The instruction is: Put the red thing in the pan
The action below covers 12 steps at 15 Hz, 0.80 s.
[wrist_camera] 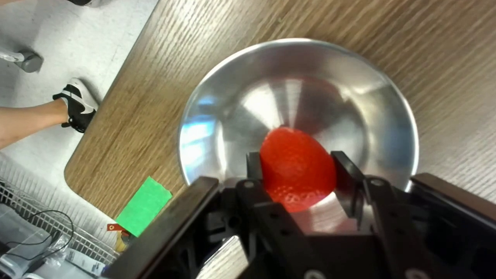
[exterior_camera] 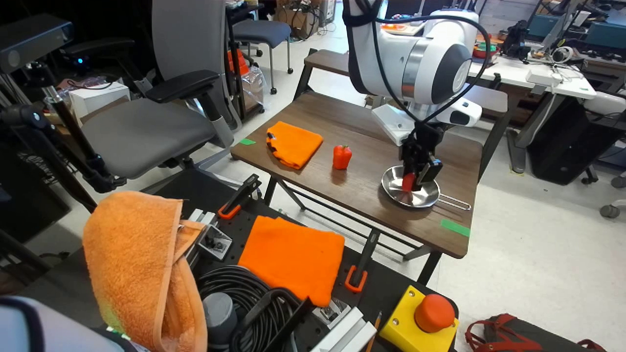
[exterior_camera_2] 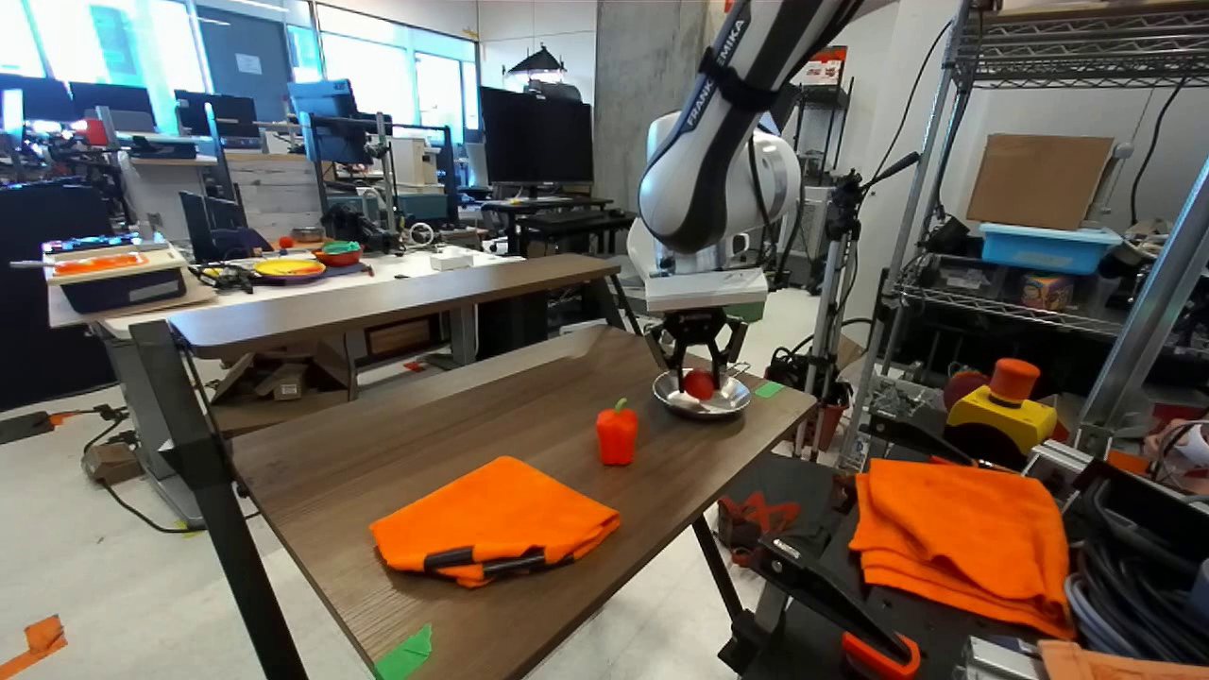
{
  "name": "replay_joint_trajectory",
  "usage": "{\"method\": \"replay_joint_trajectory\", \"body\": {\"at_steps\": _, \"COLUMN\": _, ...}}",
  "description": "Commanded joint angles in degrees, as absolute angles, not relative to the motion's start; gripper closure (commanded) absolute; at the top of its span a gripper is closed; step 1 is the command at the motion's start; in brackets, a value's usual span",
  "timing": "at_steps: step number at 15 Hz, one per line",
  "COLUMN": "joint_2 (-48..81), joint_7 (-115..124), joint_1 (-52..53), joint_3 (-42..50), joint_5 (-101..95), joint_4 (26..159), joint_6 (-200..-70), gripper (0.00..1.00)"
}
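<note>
The red thing (wrist_camera: 296, 166) is a small, roundish, strawberry-like object with a dimpled end. My gripper (exterior_camera_2: 699, 380) is shut on it, with a black fingertip touching each side in the wrist view. The red thing also shows in both exterior views (exterior_camera: 408, 182) (exterior_camera_2: 699, 384). The pan (wrist_camera: 302, 62) is round, shallow and shiny silver, and it stands on the table in both exterior views (exterior_camera: 391, 188) (exterior_camera_2: 669, 400). My gripper points down over it, and the red thing is inside the rim's outline. I cannot tell whether the red thing touches the pan's bottom.
A red-orange toy pepper (exterior_camera: 342, 157) stands upright on the brown table (exterior_camera: 362, 186). A folded orange cloth (exterior_camera_2: 496, 519) lies farther along the table. The pan's wire handle (exterior_camera: 455, 201) points toward the table's end, near a green tape strip (wrist_camera: 144, 205).
</note>
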<state>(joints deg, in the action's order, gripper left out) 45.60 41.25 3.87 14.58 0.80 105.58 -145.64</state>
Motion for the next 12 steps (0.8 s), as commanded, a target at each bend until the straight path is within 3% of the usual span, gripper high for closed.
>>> {"method": "replay_joint_trajectory", "body": {"at_steps": 1, "joint_2": 48.84, "joint_7": 41.57, "joint_1": 3.57, "joint_3": 14.51, "joint_5": 1.38, "joint_4": 102.4, "joint_6": -145.15, "gripper": 0.7}}
{"method": "replay_joint_trajectory", "body": {"at_steps": 2, "joint_2": 49.22, "joint_7": 41.48, "joint_1": 3.57, "joint_3": 14.54, "joint_5": 1.4, "joint_4": 102.14, "joint_6": -144.93, "gripper": 0.28}}
{"method": "replay_joint_trajectory", "body": {"at_steps": 3, "joint_2": 48.92, "joint_7": 41.12, "joint_1": 3.5, "joint_3": 14.48, "joint_5": 1.42, "joint_4": 102.35, "joint_6": -144.14, "gripper": 0.27}}
{"method": "replay_joint_trajectory", "body": {"at_steps": 7, "joint_2": 39.99, "joint_7": 34.16, "joint_1": 2.25, "joint_3": 12.65, "joint_5": 1.24, "joint_4": 110.71, "joint_6": -143.89, "gripper": 0.02}}
{"method": "replay_joint_trajectory", "body": {"at_steps": 12, "joint_2": 25.05, "joint_7": 21.26, "joint_1": -2.27, "joint_3": 8.36, "joint_5": 6.65, "joint_4": 120.3, "joint_6": -144.65, "gripper": 0.0}}
